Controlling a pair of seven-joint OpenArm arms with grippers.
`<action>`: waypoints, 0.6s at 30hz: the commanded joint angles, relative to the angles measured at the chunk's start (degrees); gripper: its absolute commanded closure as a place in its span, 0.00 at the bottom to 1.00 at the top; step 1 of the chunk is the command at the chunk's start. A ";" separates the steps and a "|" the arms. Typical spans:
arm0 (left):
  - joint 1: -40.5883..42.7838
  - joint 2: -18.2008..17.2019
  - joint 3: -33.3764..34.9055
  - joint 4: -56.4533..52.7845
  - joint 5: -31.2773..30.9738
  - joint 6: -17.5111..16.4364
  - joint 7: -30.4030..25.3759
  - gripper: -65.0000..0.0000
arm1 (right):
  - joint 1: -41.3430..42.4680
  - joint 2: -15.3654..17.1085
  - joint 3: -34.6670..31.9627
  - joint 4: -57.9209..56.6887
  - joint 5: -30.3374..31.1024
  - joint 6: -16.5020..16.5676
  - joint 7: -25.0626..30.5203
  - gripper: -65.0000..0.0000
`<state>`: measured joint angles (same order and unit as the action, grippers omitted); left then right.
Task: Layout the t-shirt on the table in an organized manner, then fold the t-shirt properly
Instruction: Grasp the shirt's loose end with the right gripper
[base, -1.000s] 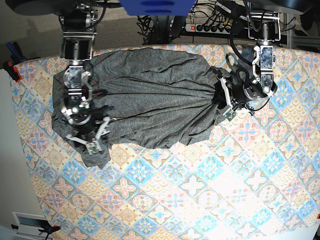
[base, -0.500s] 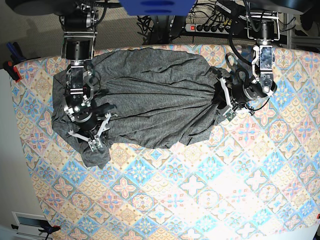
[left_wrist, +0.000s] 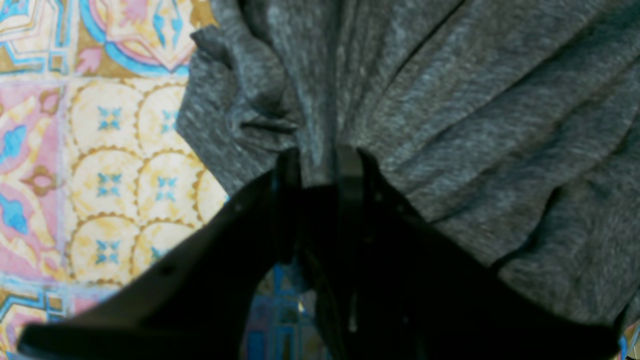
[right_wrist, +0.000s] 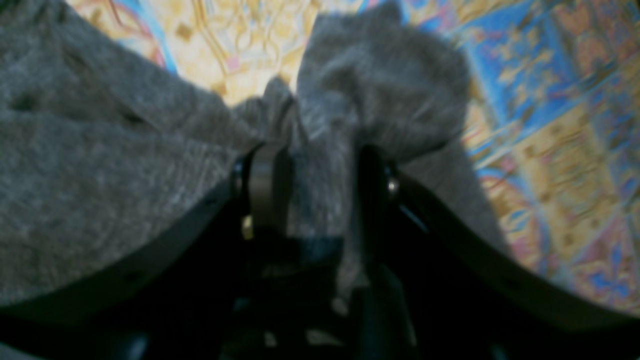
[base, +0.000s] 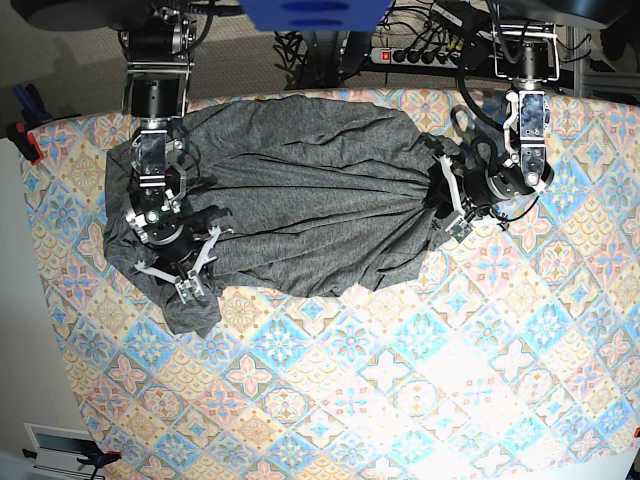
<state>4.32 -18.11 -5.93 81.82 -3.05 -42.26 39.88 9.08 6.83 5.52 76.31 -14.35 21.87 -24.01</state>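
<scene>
Cloth gathered at both ends. Right gripper (base: 183, 268) straddles a bunched fold of the t-shirt (base: 300, 200), jaws part-way in; whether it grips is unclear. Left gripper (base: 447, 205) is clamped on the opposite edge, pleats radiating from it, likely for stretching flat. Garment lies rumpled along the table's (base: 420, 380) far side.

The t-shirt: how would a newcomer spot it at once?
Look at the patterned table; along its far edge lies the t-shirt, spread between the two grippers. It is the only plain dark grey, wrinkled cloth against pastel tiles.
</scene>
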 joint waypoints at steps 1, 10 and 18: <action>2.06 -0.84 0.18 -1.69 11.53 2.26 13.00 0.81 | 1.60 0.42 0.15 2.76 0.59 -0.37 1.55 0.67; 1.97 -0.84 0.18 -1.69 11.53 2.26 13.00 0.81 | 1.86 0.42 0.15 3.38 0.59 -0.37 -0.30 0.67; 1.88 -0.84 0.18 -1.69 11.53 2.26 13.00 0.81 | 1.86 0.42 0.15 2.68 0.59 -0.37 2.25 0.67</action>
<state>4.29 -18.11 -5.93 81.82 -3.05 -42.26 39.92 9.87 6.85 5.52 77.97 -14.15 21.87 -22.98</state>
